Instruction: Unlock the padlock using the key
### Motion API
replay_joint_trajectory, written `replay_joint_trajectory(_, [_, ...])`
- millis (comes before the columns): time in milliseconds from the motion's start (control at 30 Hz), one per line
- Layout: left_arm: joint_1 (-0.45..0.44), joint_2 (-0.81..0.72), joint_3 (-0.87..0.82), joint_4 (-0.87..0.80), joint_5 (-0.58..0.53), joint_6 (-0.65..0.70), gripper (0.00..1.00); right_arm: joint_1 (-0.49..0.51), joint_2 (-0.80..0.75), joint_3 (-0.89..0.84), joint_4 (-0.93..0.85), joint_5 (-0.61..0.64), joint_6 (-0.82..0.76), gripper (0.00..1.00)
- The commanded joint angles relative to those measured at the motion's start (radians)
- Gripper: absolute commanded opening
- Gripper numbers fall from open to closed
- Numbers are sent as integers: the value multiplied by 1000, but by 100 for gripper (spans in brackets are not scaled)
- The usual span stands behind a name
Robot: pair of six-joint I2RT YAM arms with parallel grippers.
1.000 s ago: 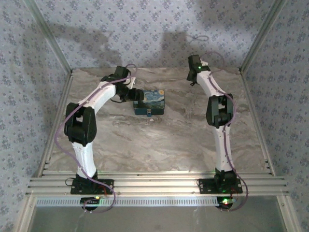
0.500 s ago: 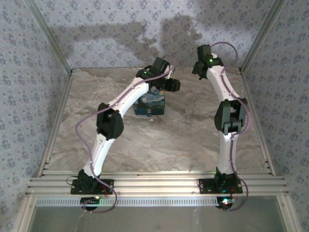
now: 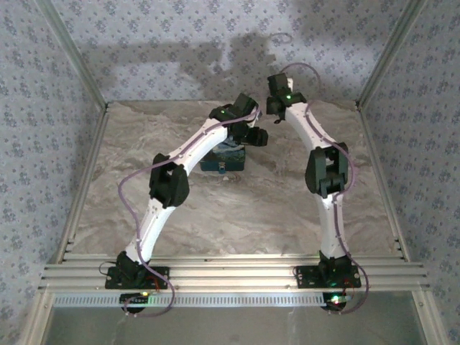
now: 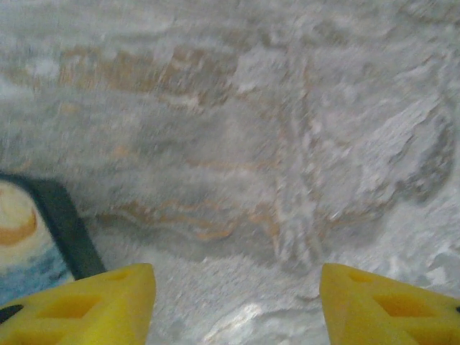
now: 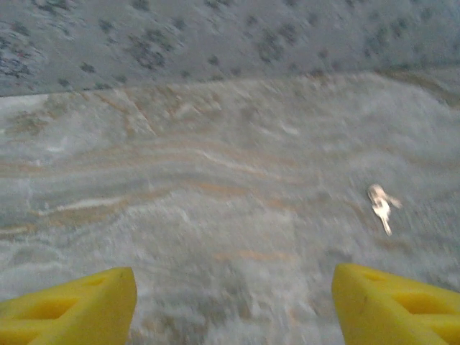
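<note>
In the top view, the left arm [image 3: 169, 183] is seen stretched from its base at the near edge up and to the right across the marbled table [image 3: 215, 215]. Its wrist is set over the far right part of the blue painted tin [image 3: 219, 164], which is placed toward the back of the table, near its middle. In the left wrist view, a corner of that tin [image 4: 32, 244], dark-rimmed with a yellow and blue painting, is shown at the left edge, just beside the left yellow finger [image 4: 86, 309]. The left gripper [image 4: 233, 298] is held released, its jaws spread wide, with bare marble seen between them. Further right in the top view, the right arm [image 3: 327, 172] is bent inward toward the back wall, its wrist brought close to that of the left arm. The right gripper [image 5: 233, 302] is likewise released, its jaws wide apart and nothing grasped, and is pointed low over the table toward the patterned wall [image 5: 215, 36]. The key [image 5: 379, 206], a small pale sliver, is seen lying flat on the marble beyond the right-hand finger [image 5: 395, 309], apart from both fingers.
</note>
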Motion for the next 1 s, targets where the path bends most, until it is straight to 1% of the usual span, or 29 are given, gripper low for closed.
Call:
replay_joint_trajectory(0, [-7,-107,-89,-17,-46,42,62,1,94,13,156,72,-191,76])
replay_joint_trajectory(133, [1,-143,-169,6,-62,55,63,-23,114,-29,234,90,-241,77])
replay_joint_trajectory(300, [5,-112,-133,-20,-52,67,63,-58,87,-113,340,113,-290,79])
replay_joint_trajectory(433, [5,-78,-89,-40,-42,67,63,-93,59,-173,379,104,-278,80])
replay_joint_trajectory(667, [5,-58,-74,-53,-42,67,63,-123,9,-273,459,107,-284,80])
replay_joint_trajectory(767, [5,-58,-77,-63,-47,75,63,-142,-1,-295,477,110,-293,81])
replay_joint_trajectory(967, [5,-59,-72,-73,-55,90,63,-155,-10,-298,484,106,-258,81])
